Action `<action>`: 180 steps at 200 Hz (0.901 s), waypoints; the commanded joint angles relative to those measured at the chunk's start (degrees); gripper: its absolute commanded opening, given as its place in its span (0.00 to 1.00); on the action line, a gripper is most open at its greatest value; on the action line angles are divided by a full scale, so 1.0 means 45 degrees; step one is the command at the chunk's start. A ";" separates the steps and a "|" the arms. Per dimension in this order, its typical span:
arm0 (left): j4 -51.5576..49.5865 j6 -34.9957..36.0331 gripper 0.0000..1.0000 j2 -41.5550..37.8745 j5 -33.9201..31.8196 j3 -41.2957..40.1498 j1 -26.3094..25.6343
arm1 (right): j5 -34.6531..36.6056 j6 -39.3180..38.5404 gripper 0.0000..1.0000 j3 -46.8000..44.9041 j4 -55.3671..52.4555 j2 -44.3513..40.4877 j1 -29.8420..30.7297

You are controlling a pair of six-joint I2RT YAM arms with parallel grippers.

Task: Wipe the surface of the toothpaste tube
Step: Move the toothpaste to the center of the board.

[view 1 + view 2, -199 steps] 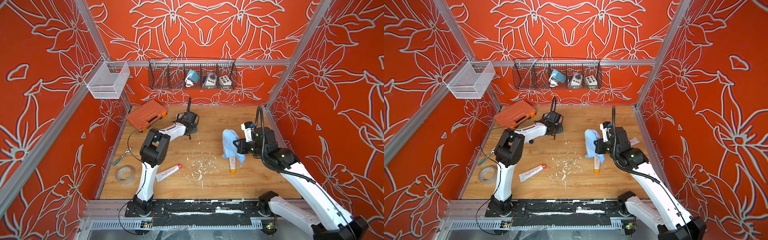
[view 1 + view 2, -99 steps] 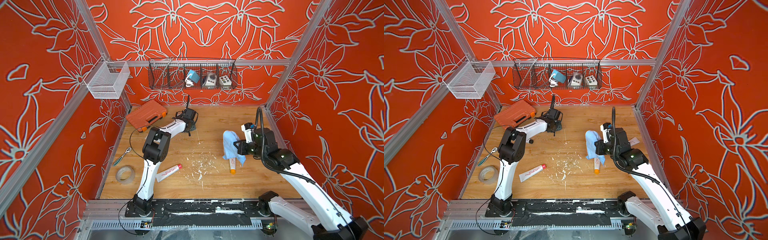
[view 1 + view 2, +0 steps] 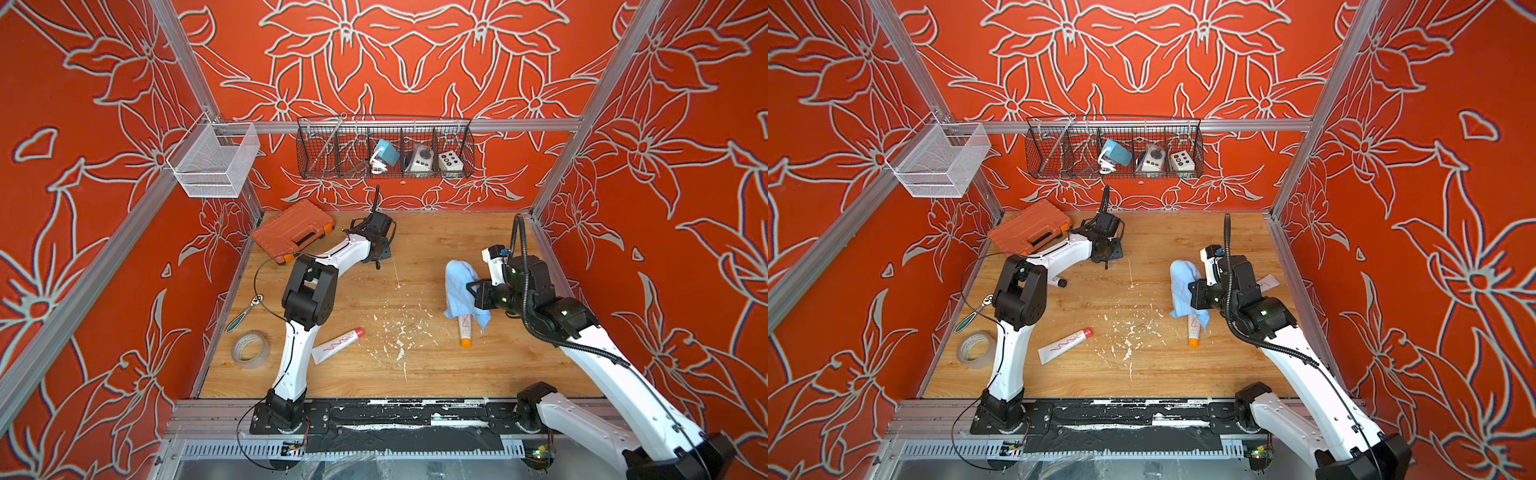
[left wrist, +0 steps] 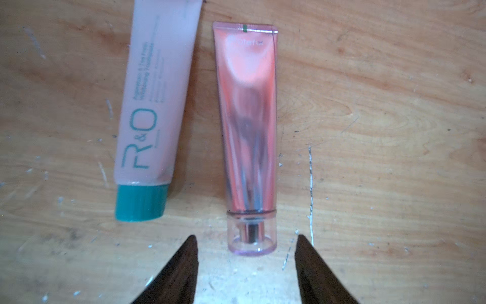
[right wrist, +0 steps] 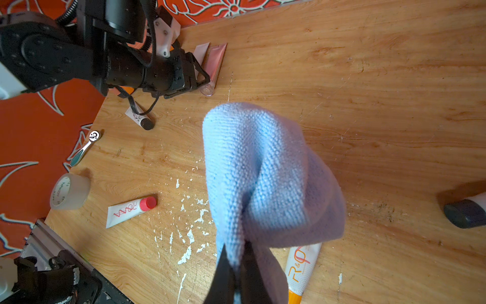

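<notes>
Orange-red walls [image 3: 407,62] patterned with big white-outlined flowers close me in on three sides, joined by silver aluminium frame bars [image 3: 519,124]. A black wire basket [image 3: 316,162] hangs from the back bar, and a white mesh basket [image 3: 216,170] sits at the left corner. My light wooden surface [image 3: 436,237] is evenly lit and scuffed with white flecks [image 3: 400,354].

White, orange-capped toothpaste tube [image 3: 465,331] lies flat, its tail apparently under the blue cloth [image 3: 459,283].

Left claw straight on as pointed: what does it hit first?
Likely the clear cap of the pink tube, centred ahead of the open left claw; depth unclear.
</notes>
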 commanded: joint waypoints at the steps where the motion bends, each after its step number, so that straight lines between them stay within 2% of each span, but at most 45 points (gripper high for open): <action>1: -0.0483 -0.0306 0.61 -0.1701 -0.0530 -0.0553 0.0170 | -0.0215 0.0217 0.00 -0.0142 0.0189 -0.0101 -0.0115; 62: -0.0161 -0.2189 0.69 -0.4775 -0.1020 -0.3916 0.1051 | -0.0407 0.0498 0.00 -0.0287 0.0188 -0.0180 -0.0116; 91: 0.0078 -0.2594 0.71 -0.5758 -0.1460 -0.5372 0.1461 | -0.0561 0.0615 0.00 -0.0445 0.0285 -0.0287 -0.0116; 127: 0.0373 -0.3038 0.77 -0.6145 -0.1470 -0.6777 0.1972 | -0.0624 0.0665 0.00 -0.0670 0.0374 -0.0357 -0.0116; 180: 0.0084 -0.3206 0.80 -0.5807 -0.1465 -0.7445 0.2372 | -0.0874 0.0833 0.00 -0.0917 0.0696 -0.0061 -0.0116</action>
